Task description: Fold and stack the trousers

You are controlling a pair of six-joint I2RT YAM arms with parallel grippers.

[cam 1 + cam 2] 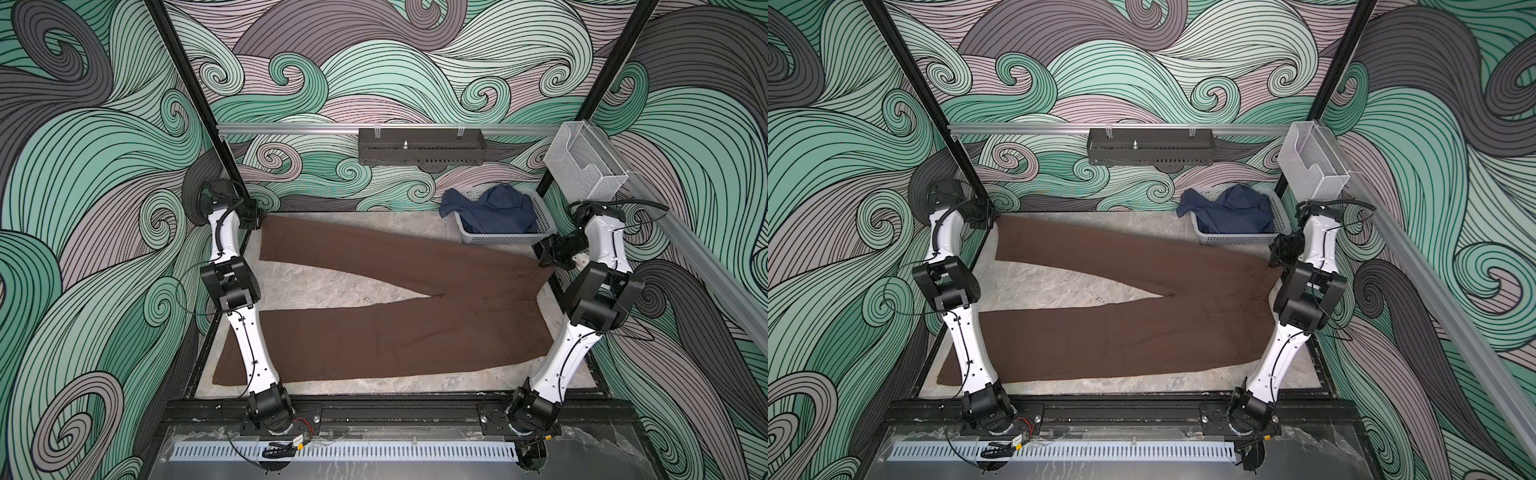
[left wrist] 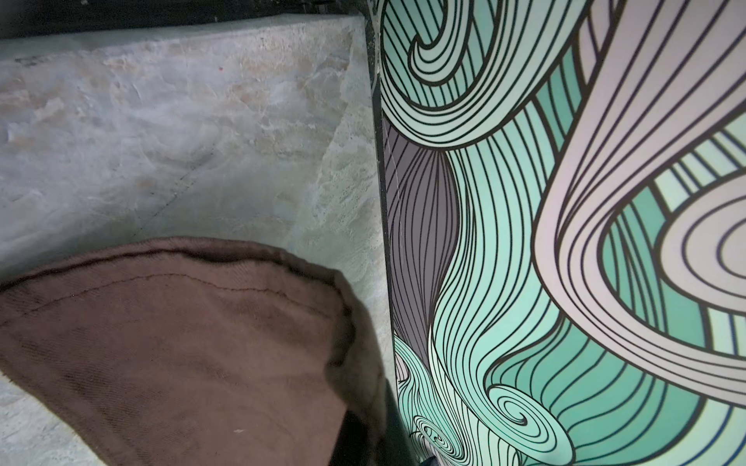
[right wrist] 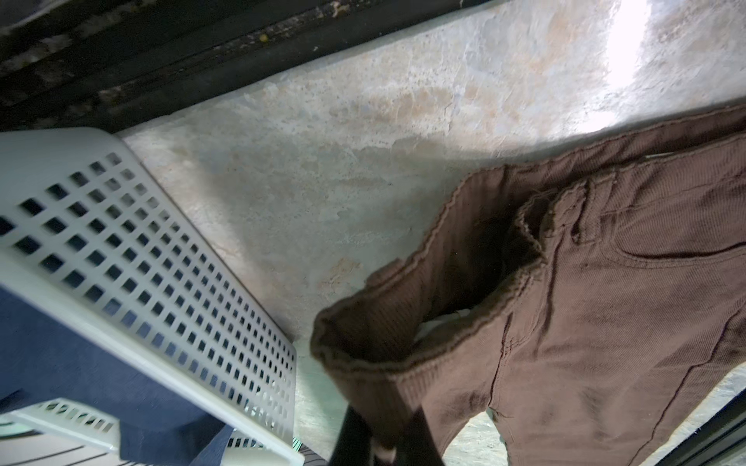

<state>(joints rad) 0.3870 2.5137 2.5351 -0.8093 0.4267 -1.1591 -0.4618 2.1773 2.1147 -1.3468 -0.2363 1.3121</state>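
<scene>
Trousers of dark brown cloth are spread flat across the surface in both top views, with the waistband toward the right and the two legs splayed apart toward the left. The cloth is judged soft, limp and fairly light, with more body at the seamed waistband and the stitched hems. Nothing in it is fragile, but any unsupported part can be expected to sag and drag. Hold is best taken at the corners of those thicker edges, so that a whole leg follows. The right fingers are closed on the far corner of the waistband, which is seen lifted off the surface just beside the grey basket. The left fingers are closed at the far leg's hem corner. The hem is seen bulging up toward the left wrist camera, so a pinch on it is judged likely, though the contact itself is barely shown.
</scene>
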